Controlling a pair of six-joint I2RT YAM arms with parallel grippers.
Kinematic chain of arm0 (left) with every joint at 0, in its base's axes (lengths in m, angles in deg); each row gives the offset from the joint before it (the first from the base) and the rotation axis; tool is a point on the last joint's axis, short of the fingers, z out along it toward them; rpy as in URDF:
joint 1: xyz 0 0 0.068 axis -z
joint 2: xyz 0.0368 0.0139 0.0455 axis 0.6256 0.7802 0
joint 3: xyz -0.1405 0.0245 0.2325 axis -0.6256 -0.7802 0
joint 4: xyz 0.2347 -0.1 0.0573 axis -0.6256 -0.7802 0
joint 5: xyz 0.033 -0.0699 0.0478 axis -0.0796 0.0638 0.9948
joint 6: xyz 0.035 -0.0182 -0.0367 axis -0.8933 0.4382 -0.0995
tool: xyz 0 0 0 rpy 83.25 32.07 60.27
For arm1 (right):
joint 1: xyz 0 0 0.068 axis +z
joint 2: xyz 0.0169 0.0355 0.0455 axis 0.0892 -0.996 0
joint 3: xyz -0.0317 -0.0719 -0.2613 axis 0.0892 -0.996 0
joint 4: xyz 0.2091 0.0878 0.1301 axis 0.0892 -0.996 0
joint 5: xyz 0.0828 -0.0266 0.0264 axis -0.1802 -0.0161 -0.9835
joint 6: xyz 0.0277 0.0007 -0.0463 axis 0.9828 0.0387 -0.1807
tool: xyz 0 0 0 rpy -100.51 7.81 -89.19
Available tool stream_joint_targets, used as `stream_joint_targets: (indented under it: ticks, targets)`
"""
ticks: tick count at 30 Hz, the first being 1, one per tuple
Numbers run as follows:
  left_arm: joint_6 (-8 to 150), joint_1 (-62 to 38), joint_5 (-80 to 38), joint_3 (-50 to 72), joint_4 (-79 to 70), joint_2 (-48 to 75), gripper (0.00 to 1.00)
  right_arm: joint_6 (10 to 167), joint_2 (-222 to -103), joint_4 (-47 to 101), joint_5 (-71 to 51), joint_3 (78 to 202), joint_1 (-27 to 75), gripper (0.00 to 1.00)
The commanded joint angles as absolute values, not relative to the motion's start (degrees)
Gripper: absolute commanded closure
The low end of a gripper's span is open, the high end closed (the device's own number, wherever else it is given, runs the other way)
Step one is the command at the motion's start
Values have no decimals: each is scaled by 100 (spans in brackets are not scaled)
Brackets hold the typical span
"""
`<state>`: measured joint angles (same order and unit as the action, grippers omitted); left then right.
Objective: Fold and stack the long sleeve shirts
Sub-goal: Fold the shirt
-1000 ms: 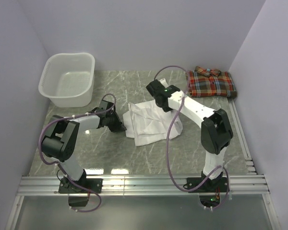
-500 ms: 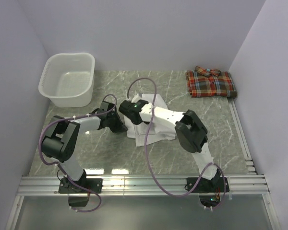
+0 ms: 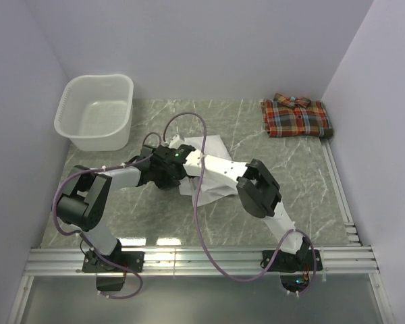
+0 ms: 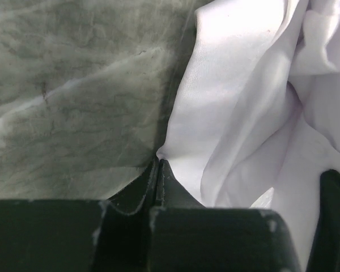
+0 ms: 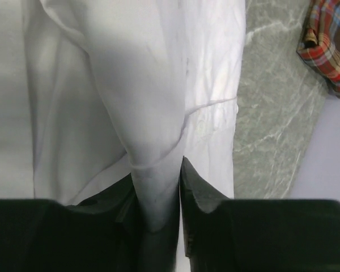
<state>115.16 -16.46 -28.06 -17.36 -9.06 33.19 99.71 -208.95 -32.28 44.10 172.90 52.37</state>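
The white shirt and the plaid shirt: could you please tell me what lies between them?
Only bare marble tabletop separates the white shirt from the plaid shirt, as the top external view shows.

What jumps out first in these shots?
The white shirt at the centre, worked from both sides: the left gripper pinches its edge, and a fold sits in the right gripper. The plaid shirt lies folded at the far right; the basket sits far left.
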Motion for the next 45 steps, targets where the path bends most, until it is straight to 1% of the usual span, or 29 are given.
stream_joint_targets:
  ticks: [1, 3, 5, 6, 8, 11, 12, 13, 17, 18, 20, 26, 31, 37, 40, 41, 43, 44, 45]
  targets:
    - [11580, -1578, -2694, -1892, -878, 3133, 99, 10078, -20848, -2915, 4131, 17474, 5227, 61]
    - [11598, -1578, -2677, -1910, -869, 3115, 99, 10061, -20734, -2696, 3920, 17316, 5192, 53]
    - [11589, -1578, -2668, -1910, -886, 3142, 99, 10114, -20567, -2554, 3648, 17115, 5131, 47]
    - [11589, -1578, -2659, -1910, -895, 3150, 99, 10122, -20514, -2415, 3551, 17053, 5061, 45]
    - [11598, -1578, -2677, -1910, -878, 3168, 99, 10175, -20365, -2282, 3332, 16869, 4990, 45]
    - [11607, -1578, -2712, -1919, -851, 3177, 99, 10158, -20233, -2036, 3208, 16657, 4911, 51]
    - [11607, -1587, -2712, -1910, -860, 3177, 99, 10158, -20232, -1983, 3207, 16631, 4902, 58]
    - [11607, -1579, -2712, -1901, -860, 3186, 99, 10140, -20224, -1956, 3198, 16604, 4902, 69]
    - [11580, -1578, -2703, -1910, -878, 3177, 99, 10167, -20127, -1974, 3146, 16648, 4902, 93]
    - [11580, -1578, -2703, -1910, -878, 3159, 99, 10158, -20083, -1974, 3154, 16648, 4893, 93]
    - [11580, -1578, -2694, -1919, -877, 3150, 99, 10158, -19978, -2026, 3189, 16700, 4902, 98]
    - [11580, -1561, -2686, -1875, -904, 3142, 99, 10210, -19828, -2088, 3190, 16797, 4902, 99]
    - [11580, -1543, -2668, -1840, -930, 3168, 99, 10228, -19968, -2000, 2936, 16797, 4911, 97]
    - [11589, -1543, -2598, -1822, -974, 3133, 99, 10289, -20118, -1763, 2645, 16631, 4902, 87]
    - [11615, -1543, -2571, -1813, -1035, 3080, 96, 10263, -20083, -1727, 2487, 16621, 4911, 75]
    - [11633, -1543, -2510, -1813, -1071, 3045, 94, 10246, -20048, -1745, 2452, 16630, 4911, 69]
    - [11633, -1543, -2422, -1796, -1211, 2896, 89, 10202, -19873, -1780, 2373, 16657, 4902, 63]
    - [11642, -1543, -2300, -1761, -1299, 2826, 87, 10193, -19767, -1789, 2337, 16648, 4902, 56]
    - [11642, -1543, -2212, -1743, -1369, 2695, 81, 10175, -19671, -1763, 2276, 16639, 4911, 54]
